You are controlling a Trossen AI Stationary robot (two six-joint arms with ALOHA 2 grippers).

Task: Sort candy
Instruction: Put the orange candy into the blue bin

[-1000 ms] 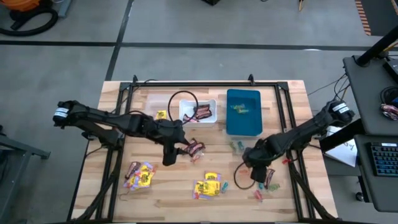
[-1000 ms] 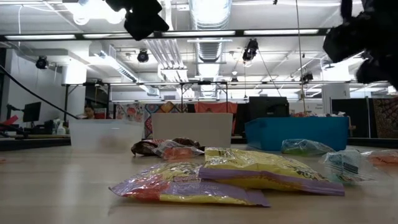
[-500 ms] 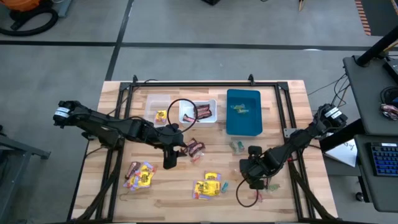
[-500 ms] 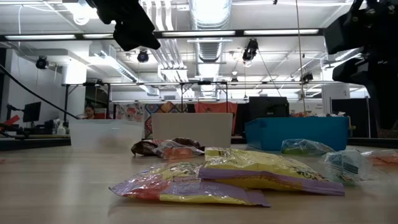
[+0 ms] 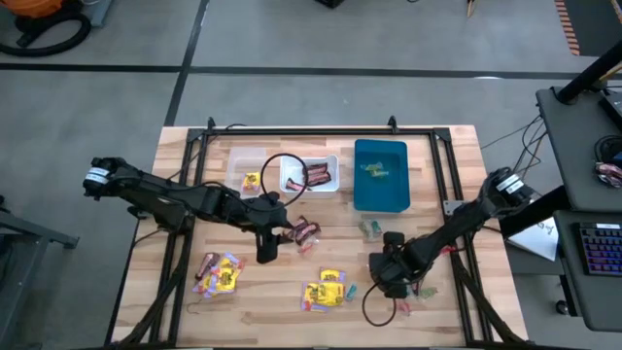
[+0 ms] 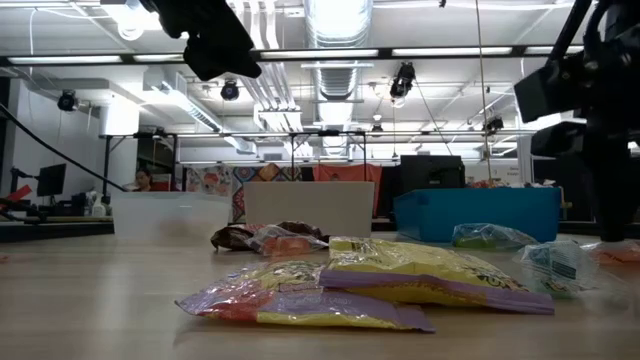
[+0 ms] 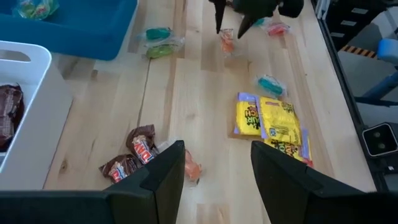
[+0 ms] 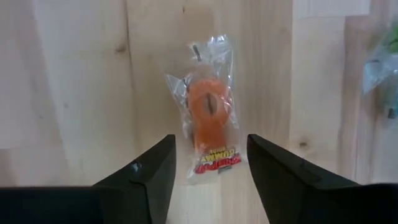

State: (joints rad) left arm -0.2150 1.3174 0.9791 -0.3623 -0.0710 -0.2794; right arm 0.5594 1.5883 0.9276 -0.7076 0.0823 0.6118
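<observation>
- Grey concrete floor [image 5: 292, 39] around the wooden table [image 5: 194, 146], crossed by dark lines
- Dark desk [image 5: 583, 146] with a keyboard [image 5: 601, 248] at one side
- Open ceiling with bright strip lights [image 6: 450, 52] and ducts [image 6: 338, 20]
- A person [image 6: 143, 180] sits far back

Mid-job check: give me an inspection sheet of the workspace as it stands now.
Surface: wooden table inside a black frame.
Job's things: yellow packets and lie loose; brown bars mid-table; an orange wrapped sweet under the right gripper; green pieces by the blue bin; white bin holds brown bars.
Clutter: nothing seen.
Grippers: left gripper open, empty, above mid-table; right gripper open, astride the orange sweet.
Cables: black loops at and.
Surroundings: desk with a keyboard to the right.
</observation>
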